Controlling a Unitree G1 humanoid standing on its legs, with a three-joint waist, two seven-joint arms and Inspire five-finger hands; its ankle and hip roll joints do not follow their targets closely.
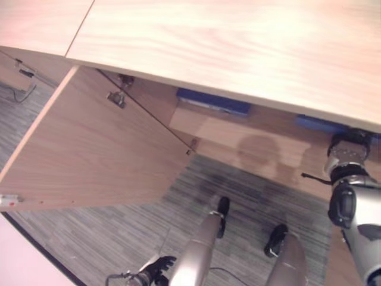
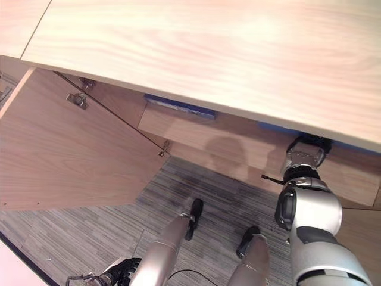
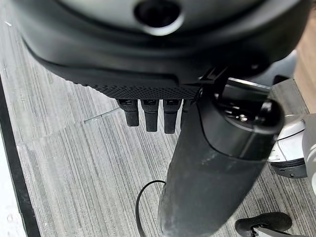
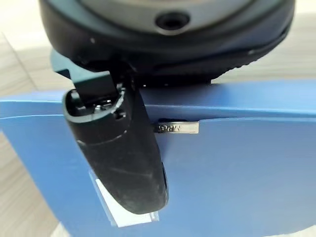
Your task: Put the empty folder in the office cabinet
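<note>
The blue folder (image 4: 237, 177) is held in my right hand (image 4: 123, 153): the thumb lies across its front face beside a small metal clip (image 4: 177, 128), and the folder's top edge sits against the palm. A white label (image 4: 106, 195) shows under the thumb tip. From above, my right arm (image 1: 351, 196) reaches under the cabinet top (image 1: 238, 42), where a strip of that blue folder (image 1: 321, 124) shows inside the cabinet. My left hand (image 1: 156, 269) hangs low by my side over the carpet, fingers relaxed and empty.
The cabinet door (image 1: 89, 149) stands swung wide to the left, its hinge (image 1: 116, 98) showing. Another blue folder (image 1: 211, 102) lies on a wooden shelf (image 1: 238, 134) further left inside. Grey striped carpet (image 1: 119, 238) lies in front.
</note>
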